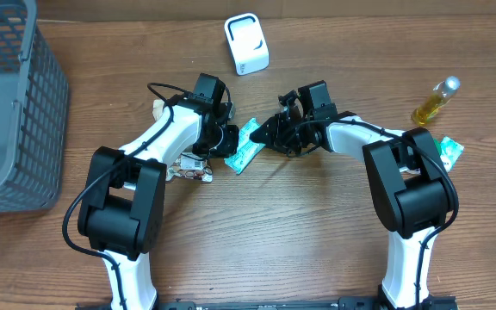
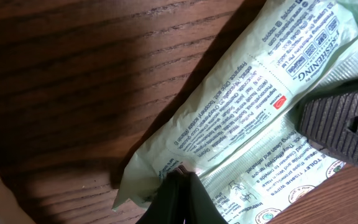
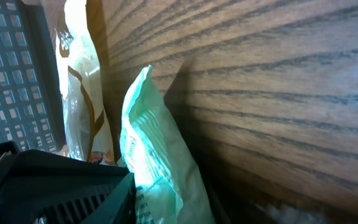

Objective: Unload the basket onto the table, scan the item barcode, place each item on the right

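Hidden / unclear:
- The green packet point(image 1: 245, 148) lies near the middle of the table point(image 1: 317, 250), between the two grippers. From overhead its lower end is left uncovered by them, and no barcode can be made out in any view.
- In the left wrist view the packet point(image 2: 241, 112) is cut off at the top and right edges. The small print on it is mostly too fine to read.
- In the right wrist view the packet point(image 3: 151, 149) is seen edge-on and blurred. Only one ribbed finger point(image 3: 61, 186) is in frame.
- A snack wrapper point(image 1: 193, 169) is partly hidden under the left arm.

Tools:
- The left gripper point(image 1: 228, 138) is closed, its tips pinched on the packet's near edge point(image 2: 179, 186).
- The right gripper point(image 1: 265, 136) is at the packet's other end. One dark ribbed pad point(image 2: 347, 124) lies on the film, but whether the jaws have clamped cannot be told.

Materials / shapes:
- Packet: pale green glossy film, flat and oblong, crimped at the end seam, with creases.
- Table: brown wood with strong grain.
- White scanner point(image 1: 246, 43): a rounded block at the far edge.
- Grey basket point(image 1: 24, 112): plastic mesh, at the far left.
- Bottle point(image 1: 436, 102): small and clear, yellow liquid inside, lying at the right.
- A second green packet point(image 1: 451, 151) is partly behind the right arm.
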`<state>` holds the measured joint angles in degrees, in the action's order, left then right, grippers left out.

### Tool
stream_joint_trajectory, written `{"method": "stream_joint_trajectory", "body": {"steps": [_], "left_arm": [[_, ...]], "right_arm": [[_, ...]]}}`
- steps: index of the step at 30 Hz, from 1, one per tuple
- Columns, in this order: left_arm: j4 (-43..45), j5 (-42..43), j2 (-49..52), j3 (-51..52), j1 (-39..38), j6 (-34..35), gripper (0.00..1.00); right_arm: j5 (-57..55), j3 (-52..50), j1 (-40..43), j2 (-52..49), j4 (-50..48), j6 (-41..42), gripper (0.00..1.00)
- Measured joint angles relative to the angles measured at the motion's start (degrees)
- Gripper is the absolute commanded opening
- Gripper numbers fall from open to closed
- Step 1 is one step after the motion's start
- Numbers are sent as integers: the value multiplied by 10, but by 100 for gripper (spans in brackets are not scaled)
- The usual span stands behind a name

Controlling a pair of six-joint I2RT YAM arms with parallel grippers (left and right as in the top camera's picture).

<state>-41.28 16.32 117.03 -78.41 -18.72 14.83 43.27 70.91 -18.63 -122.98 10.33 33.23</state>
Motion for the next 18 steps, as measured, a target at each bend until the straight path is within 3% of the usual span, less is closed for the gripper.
{"method": "stream_joint_trajectory", "body": {"steps": [8, 18], "left_arm": [[-2, 0, 0, -1, 0, 0, 4], [-49, 1, 14, -35, 5, 0, 4]], "right_arm": [[5, 0, 0, 0, 8, -3, 7], [71, -1, 16, -4, -9, -69, 4]]}}
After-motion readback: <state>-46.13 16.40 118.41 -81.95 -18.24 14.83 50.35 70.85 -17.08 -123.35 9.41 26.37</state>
